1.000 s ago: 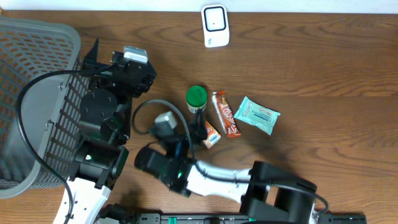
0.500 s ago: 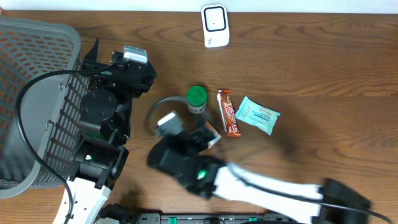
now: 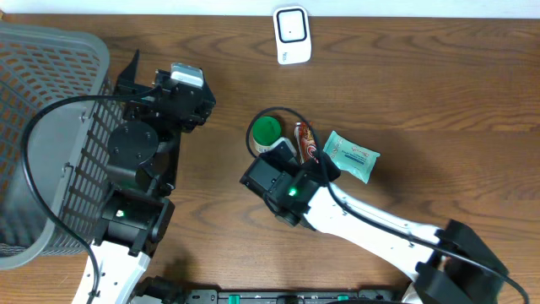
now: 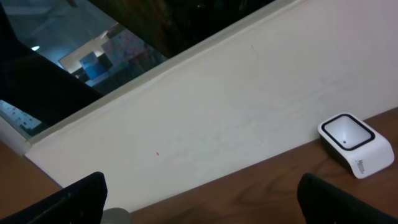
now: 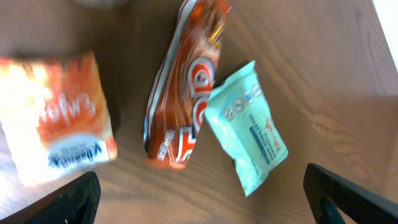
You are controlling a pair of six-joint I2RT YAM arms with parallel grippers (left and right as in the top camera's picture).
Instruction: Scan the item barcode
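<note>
Right gripper now above orange wrapper

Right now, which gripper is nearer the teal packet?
Right. The right gripper hangs over the red bar, the teal packet just beside it; the left gripper is far off by the basket.

A shop checkout set-up: a wooden worktop carries a grey mesh shopping basket at nine o'clock, a white barcode scanner at twelve, and packaged snacks near the centre.
</note>
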